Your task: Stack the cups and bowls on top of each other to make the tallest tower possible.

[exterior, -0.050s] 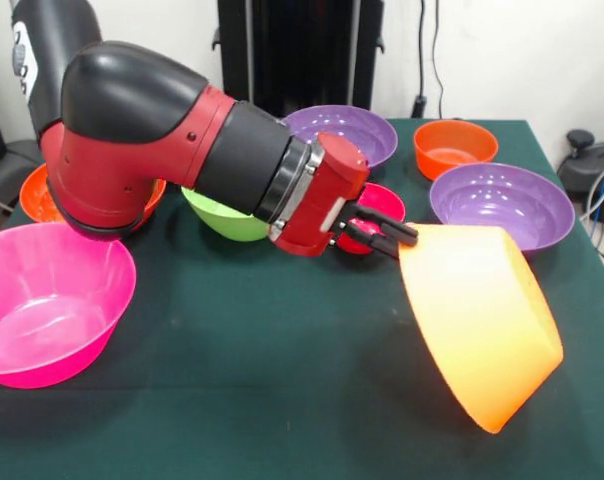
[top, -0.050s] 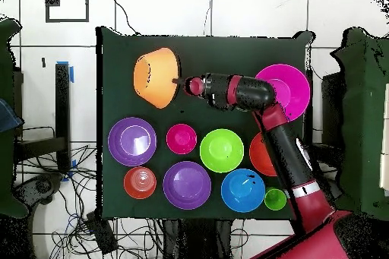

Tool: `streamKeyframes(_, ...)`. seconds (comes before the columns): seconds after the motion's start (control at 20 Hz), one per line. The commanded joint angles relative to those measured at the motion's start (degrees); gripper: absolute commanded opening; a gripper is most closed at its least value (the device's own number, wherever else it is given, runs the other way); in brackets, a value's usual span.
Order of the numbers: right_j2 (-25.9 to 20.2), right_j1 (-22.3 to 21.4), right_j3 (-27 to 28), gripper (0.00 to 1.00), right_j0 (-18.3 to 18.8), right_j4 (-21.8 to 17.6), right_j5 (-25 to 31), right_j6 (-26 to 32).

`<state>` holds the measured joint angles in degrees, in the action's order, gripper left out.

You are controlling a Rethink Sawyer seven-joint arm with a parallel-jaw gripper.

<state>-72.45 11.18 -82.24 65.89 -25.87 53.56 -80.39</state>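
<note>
Near table (exterior, -0.050s: 282, 400) edge: large orange bowl (exterior, -0.050s: 479, 322), tilted on its side, rim pinched between gripper (exterior, -0.050s: 397, 240) jaws, presumably for upending as tower base.

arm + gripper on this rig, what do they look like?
Red and black arm: bulky rounded segments, black caps and a black sleeve ahead of a silver ring. Red wrist block carries the gripper, with slim black fingers. No loose cables visible on it.

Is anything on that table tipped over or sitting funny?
Yes: the large orange bowl is tipped on its side, with the gripper at its rim. The other bowls, such as the pink bowl, sit upright.
</note>
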Motion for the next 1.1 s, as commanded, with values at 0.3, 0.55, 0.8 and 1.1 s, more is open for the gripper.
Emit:
streamKeyframes(0.3,8.33,1.17,7.22,1.0,0.03,-5.03,0.87,20.26)
streamKeyframes(0.55,8.76,0.38,6.13,1.0,0.74,-6.17,-0.89,18.49)
streamKeyframes(0.8,10.03,-3.08,3.7,1.0,1.62,-9.57,-5.54,12.21)
streamKeyframes(1.1,11.94,-9.89,-3.16,1.0,3.02,-15.06,-15.67,1.6)
